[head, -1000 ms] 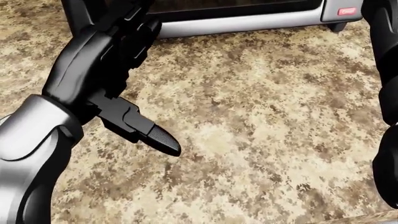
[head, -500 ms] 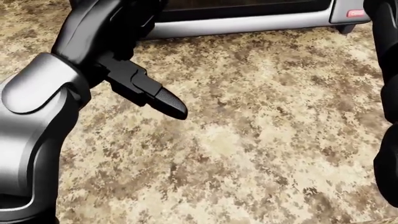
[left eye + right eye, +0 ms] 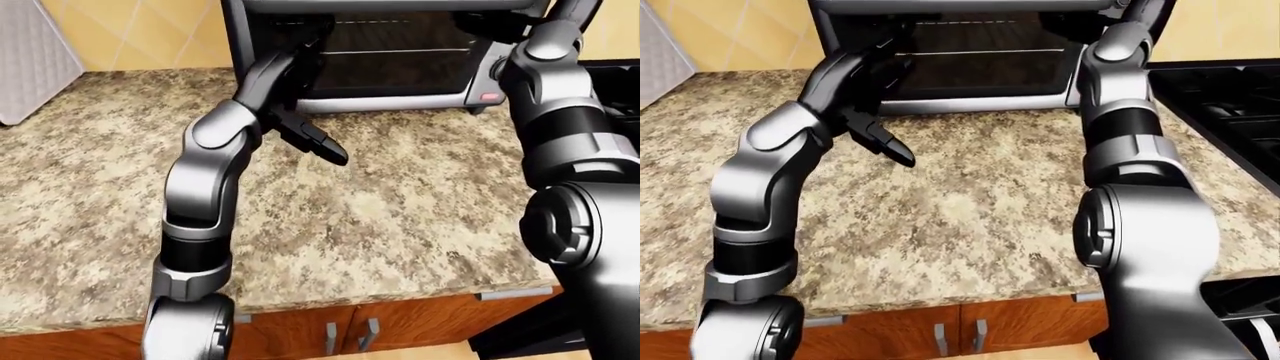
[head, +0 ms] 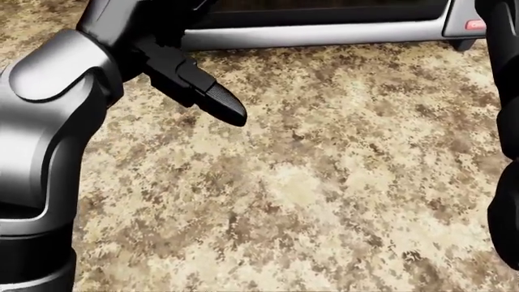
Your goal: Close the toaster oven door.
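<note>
Over the last second the left arm has pushed up and away in the head view, its grey forearm now filling the lower left, and the toaster oven's silver base has slid a little rightward, so the camera moved too. The granite counter [image 3: 400, 202] spreads below both hands. The toaster oven [image 3: 380, 60] stands directly beyond them, glass and racks visible, and whether its door is fully up I cannot tell. The left hand [image 3: 290, 90] is raised against the oven's left face, one finger [image 4: 215, 100] jutting down and free, spread rather than clamped, likely to press flat. The right hand is hidden at the oven's right top, its fingers unreadable.
</note>
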{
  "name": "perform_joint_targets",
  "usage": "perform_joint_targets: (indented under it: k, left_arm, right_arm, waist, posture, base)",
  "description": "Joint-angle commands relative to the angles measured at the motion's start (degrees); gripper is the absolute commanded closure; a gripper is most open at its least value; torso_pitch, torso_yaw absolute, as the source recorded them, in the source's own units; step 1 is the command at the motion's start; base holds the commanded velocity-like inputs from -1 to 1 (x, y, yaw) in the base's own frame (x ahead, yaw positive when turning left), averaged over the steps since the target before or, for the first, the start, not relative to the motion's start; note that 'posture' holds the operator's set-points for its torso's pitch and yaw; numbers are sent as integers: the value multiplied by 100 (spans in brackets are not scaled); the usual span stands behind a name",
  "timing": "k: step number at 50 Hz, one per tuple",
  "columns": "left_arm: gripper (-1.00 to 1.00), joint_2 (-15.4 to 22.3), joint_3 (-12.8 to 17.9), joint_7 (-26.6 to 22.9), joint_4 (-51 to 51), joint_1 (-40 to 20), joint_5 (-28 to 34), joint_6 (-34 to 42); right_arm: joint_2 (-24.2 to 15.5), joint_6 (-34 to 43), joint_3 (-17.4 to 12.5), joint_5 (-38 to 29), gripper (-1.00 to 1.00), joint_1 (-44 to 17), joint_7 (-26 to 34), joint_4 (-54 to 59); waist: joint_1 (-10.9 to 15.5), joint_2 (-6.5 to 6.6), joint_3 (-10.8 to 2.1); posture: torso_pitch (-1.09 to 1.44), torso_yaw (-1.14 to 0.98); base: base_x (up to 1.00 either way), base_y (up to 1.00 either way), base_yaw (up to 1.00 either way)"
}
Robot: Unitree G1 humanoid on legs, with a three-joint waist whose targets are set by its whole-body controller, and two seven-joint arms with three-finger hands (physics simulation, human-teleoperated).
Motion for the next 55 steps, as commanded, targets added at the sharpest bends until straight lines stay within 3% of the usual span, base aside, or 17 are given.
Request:
perform_joint_targets:
  k: [1,55]
  left_arm:
    - [-100,86,246,226,-84,-335,55,-383]
    - [-100,447,301,-155,2815,-1956,196,-1759]
  right_arm:
    - [-55,-532,38,-25,-100,-465,59,-585]
    - [-70,-568,29,-79,-100,-440,29,-594]
  waist:
    - [35,-97,-336]
    - [9,-153,-362]
  posture:
    - [0,0]
    - [0,0]
  base:
    - [0,0,0]
    - [0,0,0]
